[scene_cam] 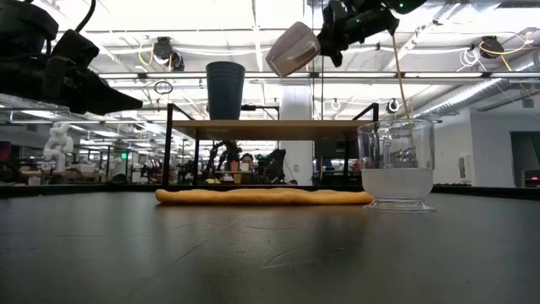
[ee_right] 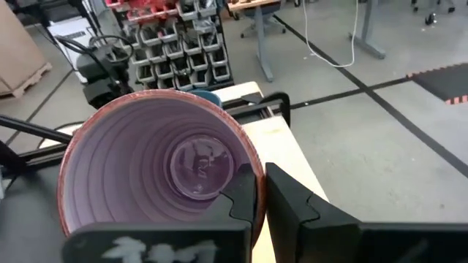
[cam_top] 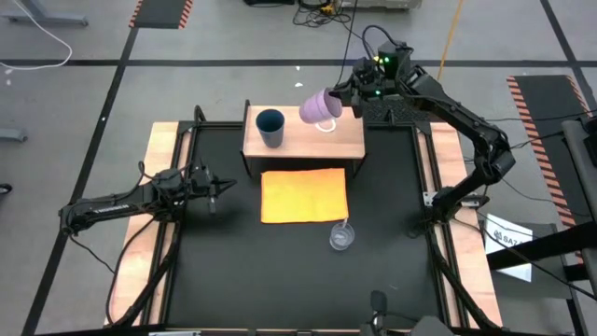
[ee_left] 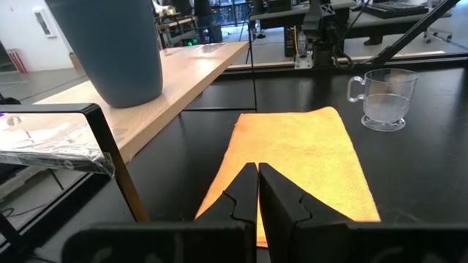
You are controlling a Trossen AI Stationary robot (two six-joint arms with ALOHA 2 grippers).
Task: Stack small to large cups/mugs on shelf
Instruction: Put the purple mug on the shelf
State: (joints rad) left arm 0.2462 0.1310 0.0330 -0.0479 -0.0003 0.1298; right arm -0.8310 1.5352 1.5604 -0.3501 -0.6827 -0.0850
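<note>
the lilac mug [cam_top: 320, 108] hangs in the air, tipped on its side, at the upper middle of the high view, over the right part of the shelf [cam_top: 303, 140]. the right gripper [cam_top: 343, 101] holds it, its two fingers pinched together on the mug's rim; the right wrist view looks straight into the open mouth of the mug [ee_right: 157, 169], with one finger inside the rim and one outside. in the low view the mug [scene_cam: 292, 48] sits at the top centre of the frame, clear above the shelf top [scene_cam: 274, 128], not touching it.

the dark blue tumbler [cam_top: 270, 128] stands upright on the left part of the shelf, and shows tall on it in the low view [scene_cam: 224, 89]. the shelf is a light wooden board on dark side supports, in the upper middle of the black table [cam_top: 224, 271].

just below the shelf in the high view lies a flat orange sheet [cam_top: 304, 194]. the clear cup [cam_top: 341, 235] stands upright on the table near the sheet's lower right corner; in the low view it is at the right of the frame [scene_cam: 396, 165].

the left gripper [cam_top: 227, 186] hovers at the middle left of the high view, close to the shelf's left end, its fingers shut together and holding nothing, as the left wrist view shows [ee_left: 258, 191].
</note>
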